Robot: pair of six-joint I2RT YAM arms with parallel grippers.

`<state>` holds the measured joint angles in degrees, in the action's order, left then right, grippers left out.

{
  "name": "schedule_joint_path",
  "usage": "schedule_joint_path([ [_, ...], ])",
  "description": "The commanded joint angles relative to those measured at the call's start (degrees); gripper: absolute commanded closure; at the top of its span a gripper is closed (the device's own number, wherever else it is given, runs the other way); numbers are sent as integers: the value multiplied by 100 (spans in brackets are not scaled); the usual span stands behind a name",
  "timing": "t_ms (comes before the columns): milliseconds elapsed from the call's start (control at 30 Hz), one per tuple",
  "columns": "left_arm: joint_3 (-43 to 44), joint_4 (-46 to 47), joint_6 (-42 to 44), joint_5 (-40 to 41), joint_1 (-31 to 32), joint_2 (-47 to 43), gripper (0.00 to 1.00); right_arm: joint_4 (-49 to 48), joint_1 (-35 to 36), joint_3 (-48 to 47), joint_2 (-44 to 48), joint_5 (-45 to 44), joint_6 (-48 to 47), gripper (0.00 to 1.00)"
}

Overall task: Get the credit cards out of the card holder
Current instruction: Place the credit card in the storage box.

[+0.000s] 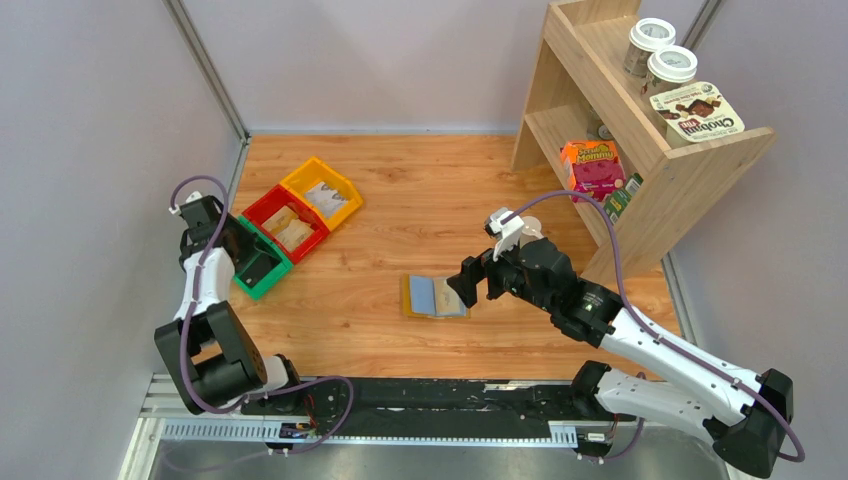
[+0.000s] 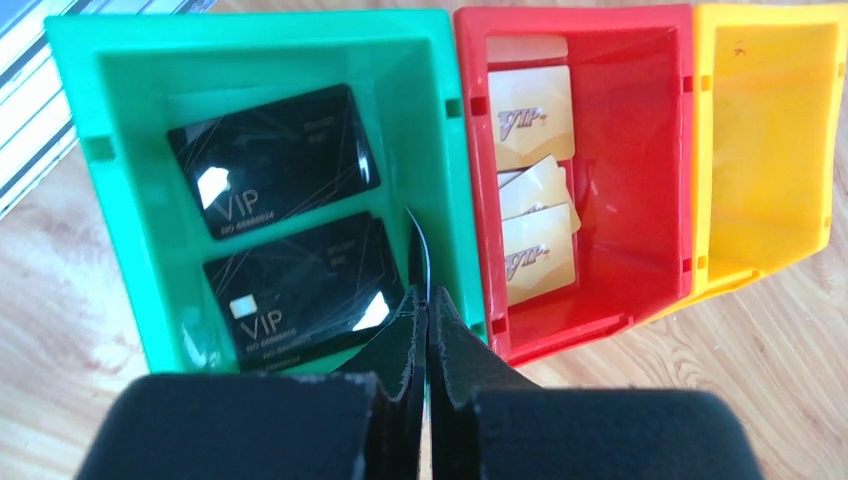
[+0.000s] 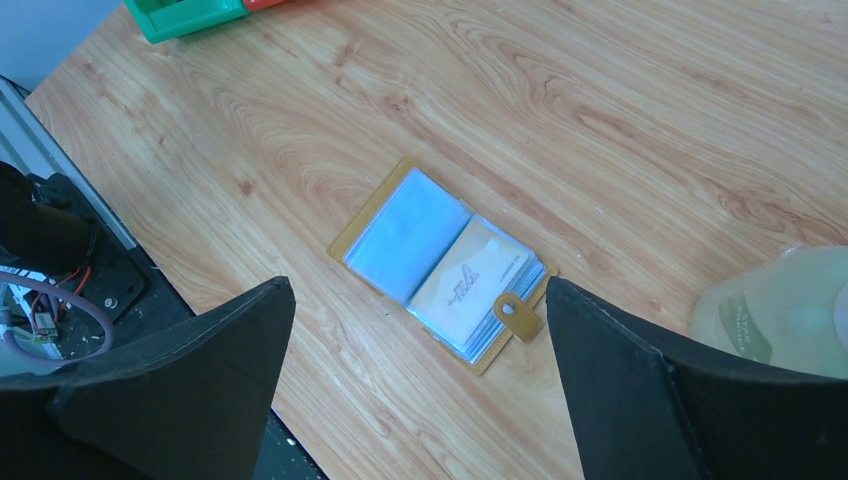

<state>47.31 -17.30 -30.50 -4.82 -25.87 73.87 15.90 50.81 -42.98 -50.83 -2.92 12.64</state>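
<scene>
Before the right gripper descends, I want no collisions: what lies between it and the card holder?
Nothing. In the right wrist view the open right gripper frames the card holder, with no object in the gap.

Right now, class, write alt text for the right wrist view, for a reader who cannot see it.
A mustard-yellow card holder lies open on the wooden table, framed between the wide-open fingers of the right gripper. Its left page looks pale blue; its right shows a cream card by the snap tab. The corner of a green bin shows at top left.
</scene>
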Motion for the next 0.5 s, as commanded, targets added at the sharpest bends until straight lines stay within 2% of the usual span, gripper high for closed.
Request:
schedule_joint_path([
  [0,147,719,193,-441,-68,303,100,-289,-9,18,91,-7,-16,0],
  [100,226,649,308,-336,-68,505,99,-289,-1,9,73,-25,-25,0],
  [233,375,386,404,-204,-68,699,91,-281,-9,0,47,-7,-25,0],
  [367,349,246,527,7,-68,498,78,-237,-9,-44,20,-7,-43,0],
  [467,393,25,659,349,-59,392,63,-202,-9,-70,-6,-7,-51,0],
])
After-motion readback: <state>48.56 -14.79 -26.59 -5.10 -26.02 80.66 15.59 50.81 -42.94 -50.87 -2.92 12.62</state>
